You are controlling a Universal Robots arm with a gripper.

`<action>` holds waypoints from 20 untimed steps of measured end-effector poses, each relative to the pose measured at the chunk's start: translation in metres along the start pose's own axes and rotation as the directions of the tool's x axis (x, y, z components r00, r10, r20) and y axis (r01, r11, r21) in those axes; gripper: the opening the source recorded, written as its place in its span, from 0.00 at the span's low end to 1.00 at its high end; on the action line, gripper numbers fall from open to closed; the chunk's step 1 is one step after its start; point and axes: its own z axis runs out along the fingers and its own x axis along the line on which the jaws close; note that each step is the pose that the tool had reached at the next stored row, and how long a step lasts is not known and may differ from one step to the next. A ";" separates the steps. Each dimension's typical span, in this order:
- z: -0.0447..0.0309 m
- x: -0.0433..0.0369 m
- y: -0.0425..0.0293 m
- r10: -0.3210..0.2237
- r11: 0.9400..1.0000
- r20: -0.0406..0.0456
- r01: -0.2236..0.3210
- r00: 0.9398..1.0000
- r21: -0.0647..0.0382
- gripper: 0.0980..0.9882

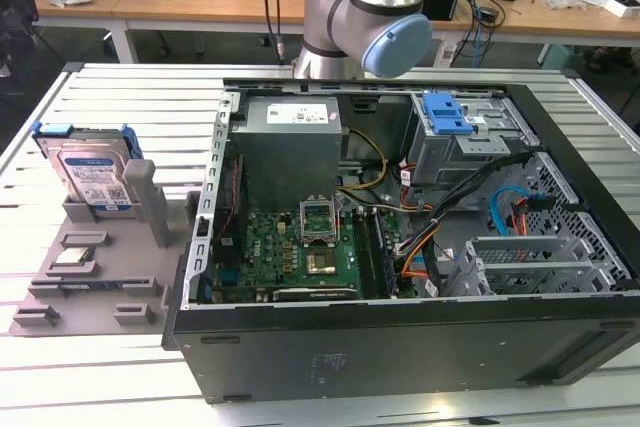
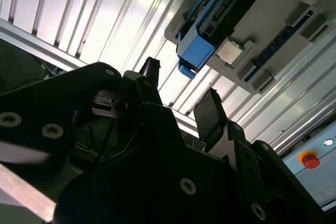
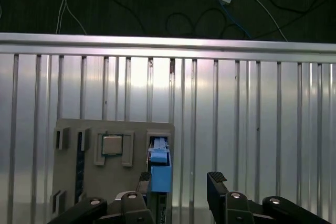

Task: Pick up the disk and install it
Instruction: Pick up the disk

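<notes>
The disk (image 1: 95, 172) stands on edge in a grey holder (image 1: 130, 297) at the exterior view's left, its white-and-blue label facing out and blue rails around it. In both wrist views I look along it edge on, as a dark slab with blue rails (image 3: 159, 169) (image 2: 220, 9). My gripper (image 3: 180, 182) (image 2: 180, 90) hangs well above the slatted table, open, with nothing between its black fingers (image 3: 216, 179). In the first wrist view the disk's blue rail shows just inside one finger.
An open computer case (image 1: 400, 337) lies on the table, with a grey drive cage and blue latch (image 1: 447, 114) at its far right. A small silver chip (image 3: 112, 144) sits in the holder beside the disk. A red button (image 2: 310, 159) shows on a light-blue panel beyond the table's edge.
</notes>
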 end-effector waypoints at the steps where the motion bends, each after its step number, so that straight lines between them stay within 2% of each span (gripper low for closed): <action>1: 0.0009 -0.0001 -0.0003 0.000 1.000 0.000 0.000 1.000 0.000 0.50; 13: 0.0094 -0.0002 -0.0013 0.000 1.000 0.000 0.000 1.000 0.000 0.50; 20: 0.0207 0.0001 -0.0031 0.000 1.000 -0.004 0.000 1.000 0.000 0.50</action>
